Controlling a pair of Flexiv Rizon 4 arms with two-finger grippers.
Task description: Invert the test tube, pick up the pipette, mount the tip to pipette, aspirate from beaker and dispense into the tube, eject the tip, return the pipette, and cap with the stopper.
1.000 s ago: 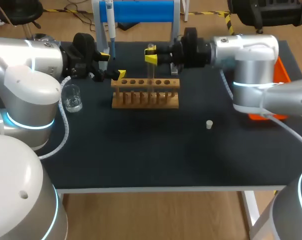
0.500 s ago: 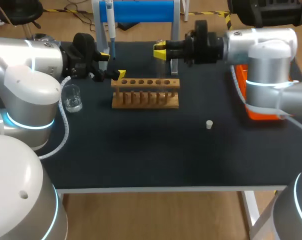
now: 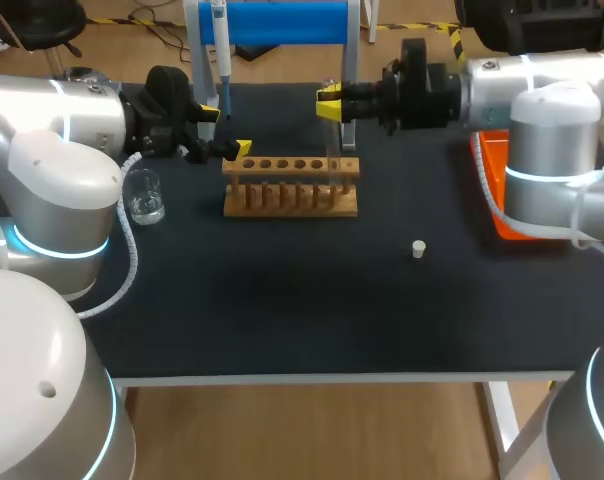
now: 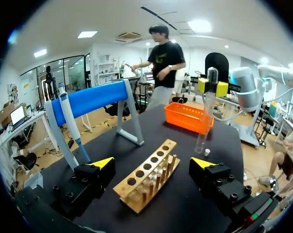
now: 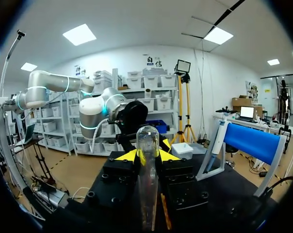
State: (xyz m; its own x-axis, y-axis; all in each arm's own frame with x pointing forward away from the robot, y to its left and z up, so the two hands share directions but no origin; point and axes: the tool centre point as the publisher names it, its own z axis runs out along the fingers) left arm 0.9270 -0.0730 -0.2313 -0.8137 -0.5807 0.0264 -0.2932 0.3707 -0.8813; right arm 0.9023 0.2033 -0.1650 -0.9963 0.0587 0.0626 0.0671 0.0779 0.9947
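Grippers number two: right gripper (image 3: 329,103) pinches the one test tube (image 5: 148,194), left gripper (image 4: 153,163) spread wide.

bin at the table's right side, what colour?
The bin is orange, with a mesh-like wall; it shows best in the left wrist view.

High rear head view, low close wrist views; test tube (image 4: 205,114) shared.
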